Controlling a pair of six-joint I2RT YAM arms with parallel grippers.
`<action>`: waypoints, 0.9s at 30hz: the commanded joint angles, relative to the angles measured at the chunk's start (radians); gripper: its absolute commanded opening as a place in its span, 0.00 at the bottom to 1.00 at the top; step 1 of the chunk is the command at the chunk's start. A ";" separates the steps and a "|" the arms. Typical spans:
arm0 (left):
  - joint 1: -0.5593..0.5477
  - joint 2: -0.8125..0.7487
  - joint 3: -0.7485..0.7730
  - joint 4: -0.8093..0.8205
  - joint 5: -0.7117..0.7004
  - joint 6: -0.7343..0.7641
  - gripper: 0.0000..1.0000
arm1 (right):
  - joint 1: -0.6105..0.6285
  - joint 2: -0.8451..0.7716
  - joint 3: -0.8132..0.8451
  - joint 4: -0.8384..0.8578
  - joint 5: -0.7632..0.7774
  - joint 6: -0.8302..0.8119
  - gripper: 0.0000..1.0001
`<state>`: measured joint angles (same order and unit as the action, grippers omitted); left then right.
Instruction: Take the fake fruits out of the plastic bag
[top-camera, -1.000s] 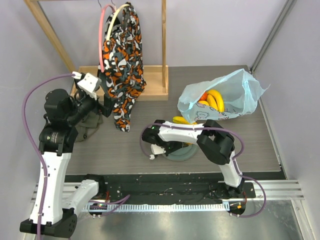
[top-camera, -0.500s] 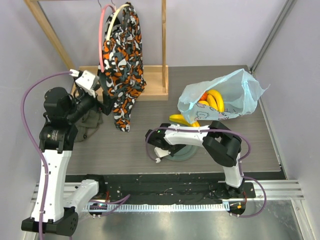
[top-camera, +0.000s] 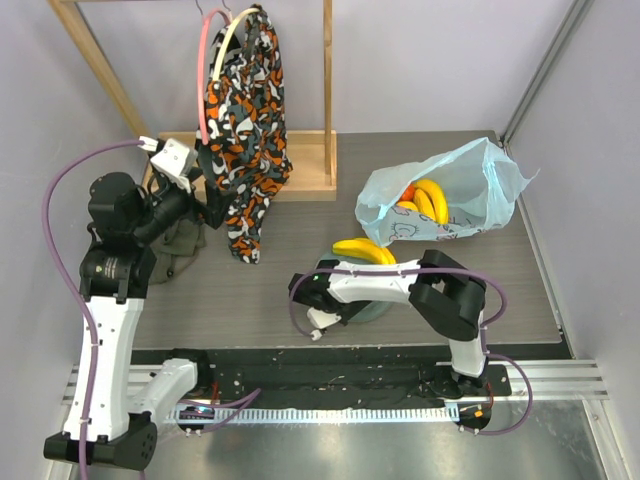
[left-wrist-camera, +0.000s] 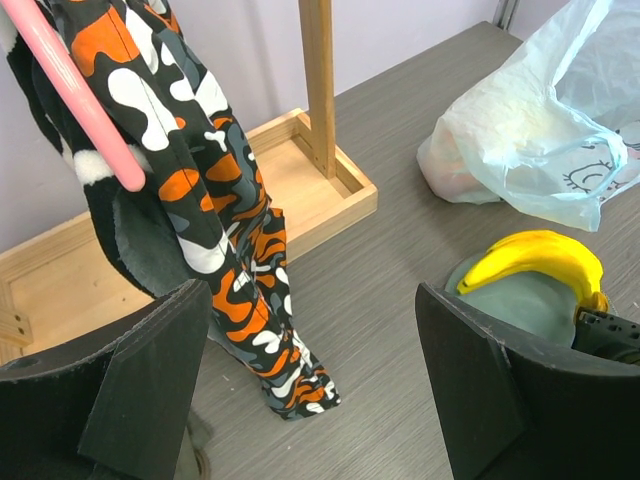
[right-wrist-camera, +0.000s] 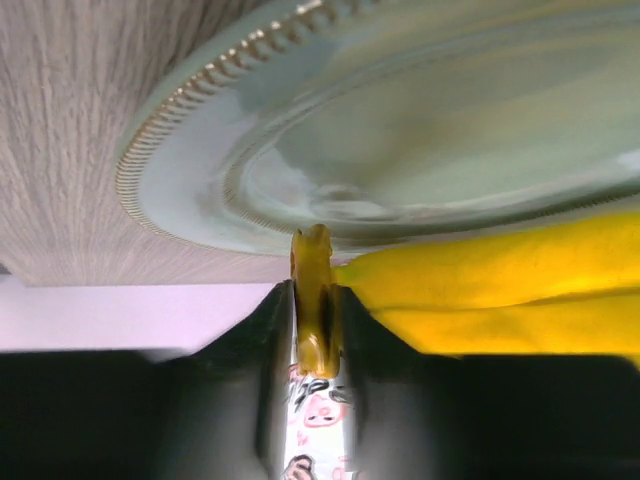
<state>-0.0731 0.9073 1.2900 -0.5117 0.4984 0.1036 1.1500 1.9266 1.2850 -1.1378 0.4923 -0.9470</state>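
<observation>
My right gripper (right-wrist-camera: 315, 300) is opening around the stem of a yellow banana bunch (top-camera: 362, 250), letting it go on the far rim of a grey-green plate (top-camera: 350, 312). The bunch also shows in the right wrist view (right-wrist-camera: 500, 290) and the left wrist view (left-wrist-camera: 540, 262). The light-blue plastic bag (top-camera: 455, 195) lies behind, its mouth facing the plate, with more yellow fruit (top-camera: 430, 200) and a red-orange one (top-camera: 407, 192) inside. My left gripper (left-wrist-camera: 315, 390) is open and empty at the far left, next to the hanging cloth.
A wooden rack with a tray base (top-camera: 300, 170) stands at the back left. An orange-black-white patterned cloth (top-camera: 245, 140) hangs from it on hangers. A dark green bundle (top-camera: 175, 255) lies by the left arm. Walls close in on both sides.
My right gripper has barely moved the banana bunch. The left arm has barely shifted.
</observation>
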 joint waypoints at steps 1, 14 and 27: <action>0.007 0.001 0.006 0.055 0.022 -0.024 0.87 | -0.003 -0.048 -0.016 -0.014 0.019 -0.003 0.50; 0.007 0.030 0.032 0.087 0.048 -0.097 0.88 | -0.004 -0.322 0.294 -0.169 -0.355 0.010 0.93; -0.241 0.227 0.158 0.101 0.166 -0.266 0.87 | -0.564 -0.810 0.174 0.361 -0.427 0.439 0.70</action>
<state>-0.1814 1.0531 1.3846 -0.4595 0.5983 -0.0807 0.8642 1.1107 1.5356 -0.9440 0.1165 -0.6704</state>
